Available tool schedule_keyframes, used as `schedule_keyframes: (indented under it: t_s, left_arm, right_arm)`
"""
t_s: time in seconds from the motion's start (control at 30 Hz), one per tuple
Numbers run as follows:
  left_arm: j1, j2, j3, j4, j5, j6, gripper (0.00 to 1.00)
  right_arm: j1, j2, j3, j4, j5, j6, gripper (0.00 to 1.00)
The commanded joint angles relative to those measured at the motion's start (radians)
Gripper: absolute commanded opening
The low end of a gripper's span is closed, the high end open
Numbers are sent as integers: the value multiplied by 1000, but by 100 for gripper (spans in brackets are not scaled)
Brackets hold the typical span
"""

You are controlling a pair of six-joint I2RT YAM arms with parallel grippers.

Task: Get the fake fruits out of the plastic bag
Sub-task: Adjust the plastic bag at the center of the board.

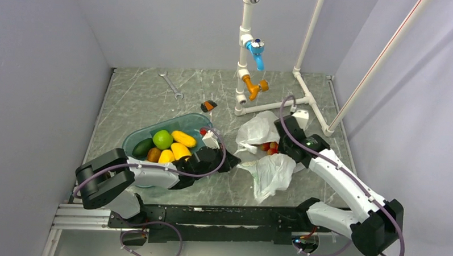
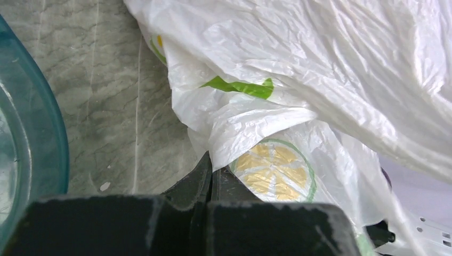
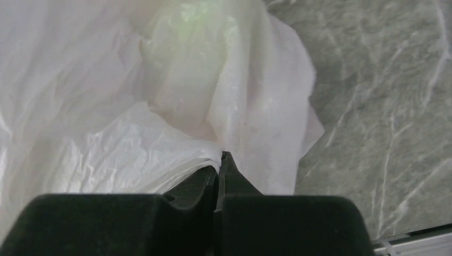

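left claw (image 2: 211,161), right claw (image 3: 220,158), seemingly pinching bag (image 1: 272,173)

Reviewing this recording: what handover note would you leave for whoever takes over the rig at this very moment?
Left end effector: shut on a fold of the plastic bag, on its side nearer the teal tray.
Right end effector: shut on the bag's far side.
Fruits: red fruits lie in the bag's open mouth, between the two grips.
Done: bag gripped at two points, mouth open; the tray holds yellow fruits among others, origin unclear.
Left: take the red fruits, and anything else inside, out of the bag.
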Motion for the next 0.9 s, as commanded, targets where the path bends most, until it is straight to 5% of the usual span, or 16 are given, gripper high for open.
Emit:
schedule_keyframes:
  t_s: [0.0,0.43,0.7,0.87]
  left_arm:
    - [5,-59,26,-62,-16,29,0]
    - [136,-34,180,-95,120,170,0]
    - [136,-20,86,-66,235,125,0]
    - [124,-67,17,-80,292,104,19]
  right_arm:
    - [-138,-67,34,64,-37,-33,0]
    - [-158,-102,306,53,-149,-214,0]
    - [-156,-104,259,67,-447,-282,0]
    - [-147,-129,194,39,-519,-275,0]
